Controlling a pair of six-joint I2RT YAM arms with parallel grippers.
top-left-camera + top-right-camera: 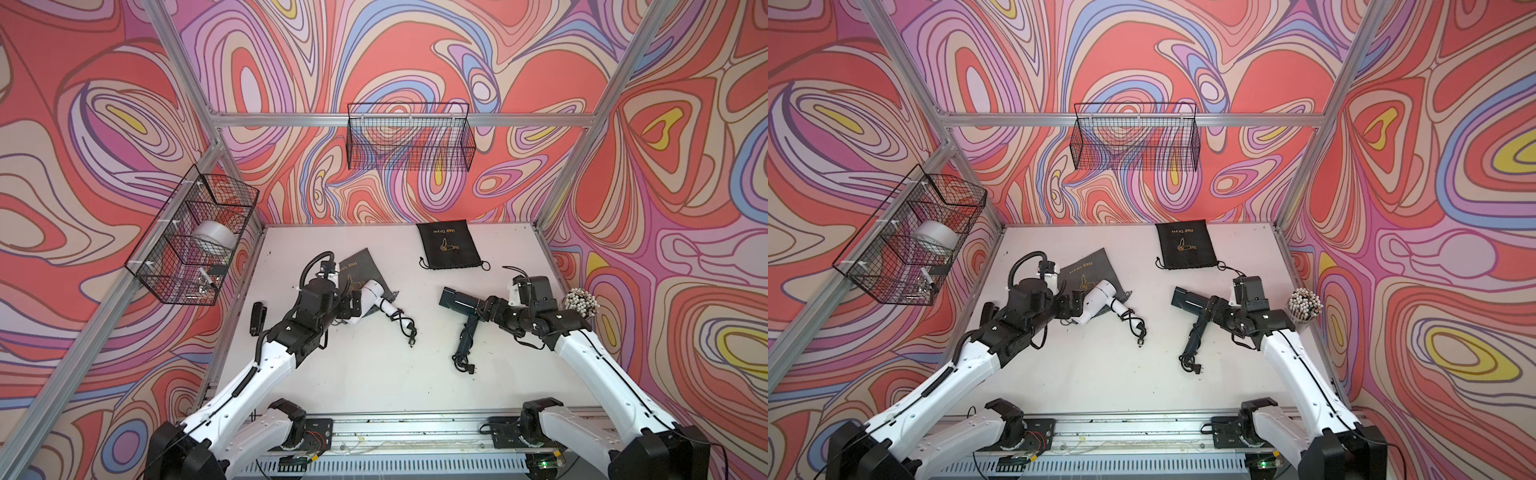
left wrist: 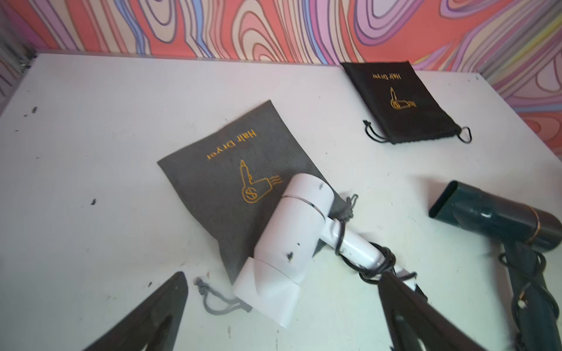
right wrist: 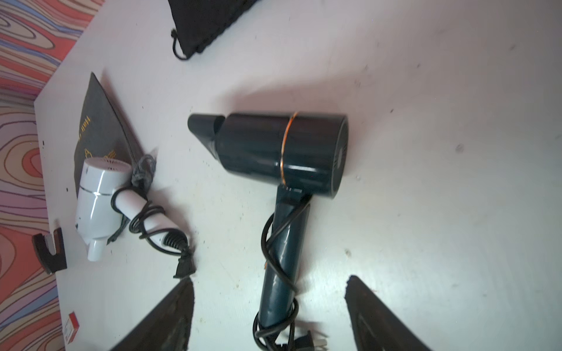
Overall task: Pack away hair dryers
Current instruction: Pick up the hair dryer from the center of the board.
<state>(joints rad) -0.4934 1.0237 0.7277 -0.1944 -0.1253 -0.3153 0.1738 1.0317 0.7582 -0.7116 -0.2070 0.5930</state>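
The glossy white hair dryer (image 1: 372,299) (image 1: 1100,297) lies partly on a grey pouch (image 1: 361,270) with gold print, its cord wrapped round the handle. My left gripper (image 1: 351,309) (image 2: 284,278) is open, with the white dryer (image 2: 292,231) nozzle below its spread jaws and nothing gripped. The dark teal dryer (image 1: 461,303) (image 3: 273,146) lies to the right, cord coiled round its handle. My right gripper (image 1: 482,313) (image 3: 270,281) is open. It hovers above that dryer. A black pouch (image 1: 446,243) lies flat near the back.
A wire basket (image 1: 409,141) hangs on the back wall. Another basket (image 1: 195,237) on the left wall holds a tape roll. A cup of white-tipped sticks (image 1: 579,305) stands behind my right wrist. A small black object (image 1: 257,318) lies at the table's left edge.
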